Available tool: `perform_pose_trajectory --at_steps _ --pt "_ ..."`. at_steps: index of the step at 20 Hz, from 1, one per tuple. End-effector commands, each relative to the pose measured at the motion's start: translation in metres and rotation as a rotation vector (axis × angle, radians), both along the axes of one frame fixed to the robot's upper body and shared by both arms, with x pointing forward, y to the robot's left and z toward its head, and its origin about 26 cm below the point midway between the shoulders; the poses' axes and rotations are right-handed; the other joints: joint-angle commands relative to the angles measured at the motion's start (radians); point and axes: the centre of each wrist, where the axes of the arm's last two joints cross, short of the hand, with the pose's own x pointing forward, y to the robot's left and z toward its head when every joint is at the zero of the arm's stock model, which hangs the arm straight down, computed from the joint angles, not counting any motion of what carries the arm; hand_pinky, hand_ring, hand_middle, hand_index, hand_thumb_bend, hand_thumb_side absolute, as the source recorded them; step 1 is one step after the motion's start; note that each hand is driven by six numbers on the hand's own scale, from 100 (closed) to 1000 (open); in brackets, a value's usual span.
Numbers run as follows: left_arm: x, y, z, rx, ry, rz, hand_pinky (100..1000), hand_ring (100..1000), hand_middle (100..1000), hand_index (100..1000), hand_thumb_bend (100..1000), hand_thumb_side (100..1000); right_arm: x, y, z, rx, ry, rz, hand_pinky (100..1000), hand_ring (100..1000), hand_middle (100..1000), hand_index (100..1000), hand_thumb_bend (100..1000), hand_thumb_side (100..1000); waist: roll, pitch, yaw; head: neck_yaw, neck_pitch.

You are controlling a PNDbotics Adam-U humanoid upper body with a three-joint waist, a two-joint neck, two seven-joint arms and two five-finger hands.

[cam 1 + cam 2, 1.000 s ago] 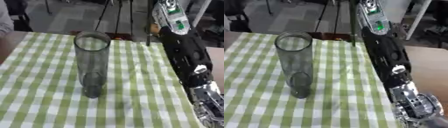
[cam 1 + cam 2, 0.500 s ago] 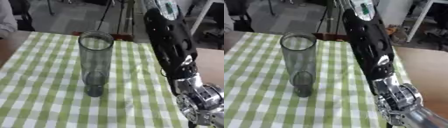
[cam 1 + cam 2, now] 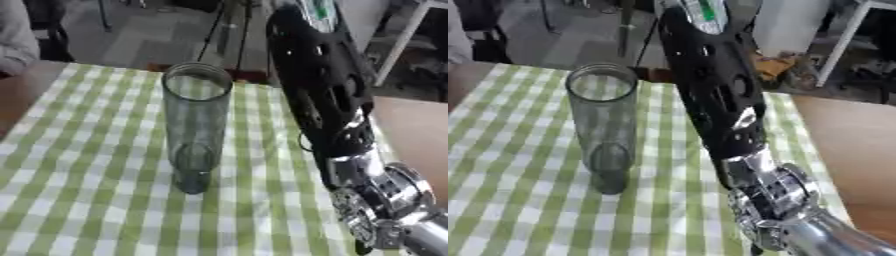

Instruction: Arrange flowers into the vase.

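R arm (image 3: 319, 95) slants down beside upright glass vase (image 3: 196, 127) on checked cloth (image 3: 79, 170); hand itself out of frame, can't tell fingers.

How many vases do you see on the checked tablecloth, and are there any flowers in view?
1. The tall clear glass vase stands upright near the middle of the green-and-white checked tablecloth, empty. No flowers show; the robot's right arm covers the cloth's right side and might hide something.

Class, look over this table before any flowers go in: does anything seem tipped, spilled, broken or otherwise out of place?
Nothing stands out. The clear glass vase stands upright and empty on the green checked tablecloth, which lies flat with no spill. No flowers are in view. The robot's right arm crosses beside the vase without touching it.
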Motion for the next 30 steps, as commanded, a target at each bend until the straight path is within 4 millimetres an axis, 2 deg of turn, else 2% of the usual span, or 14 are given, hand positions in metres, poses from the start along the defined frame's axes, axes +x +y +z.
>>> perform_pose_trajectory --at_steps 1,7,13,30 --pt "-0.001 0.0 0.007 0.013 -0.025 -0.01 535 824 929 955 100 857 -0.012 0.004 0.016 0.016 -0.07 0.021 100 100 100 100 100 402 0.007 -0.014 0.003 -0.005 -0.004" --pt "-0.001 -0.001 0.007 0.009 -0.026 -0.014 534 825 930 955 100 858 -0.016 0.008 0.009 0.024 -0.184 0.063 100 100 100 100 100 437 0.006 -0.007 0.009 -0.005 -0.01" --pt "-0.001 -0.001 0.007 0.006 -0.026 -0.015 534 825 931 955 100 861 -0.012 0.007 -0.002 0.019 -0.259 0.114 100 100 100 100 100 454 0.005 0.002 0.009 -0.003 -0.014" --pt "-0.001 -0.002 0.007 -0.001 -0.03 -0.019 533 826 933 955 100 866 0.015 0.004 -0.035 -0.102 -0.229 0.163 100 100 100 100 100 456 0.002 0.023 0.018 -0.006 -0.034"
